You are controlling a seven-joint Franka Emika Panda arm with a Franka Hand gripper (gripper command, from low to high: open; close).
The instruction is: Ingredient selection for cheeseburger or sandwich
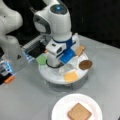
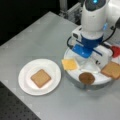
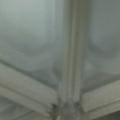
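Toast (image 1: 79, 111) sits alone on the plate (image 1: 60, 107); my gripper (image 1: 65, 65) hangs low over the ingredient tray (image 1: 50, 75). I cannot tell its jaws' state. I'd judge centring over one piece matters.

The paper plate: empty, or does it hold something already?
Not empty. One toast square lies flat on the paper plate, with nothing stacked on it.
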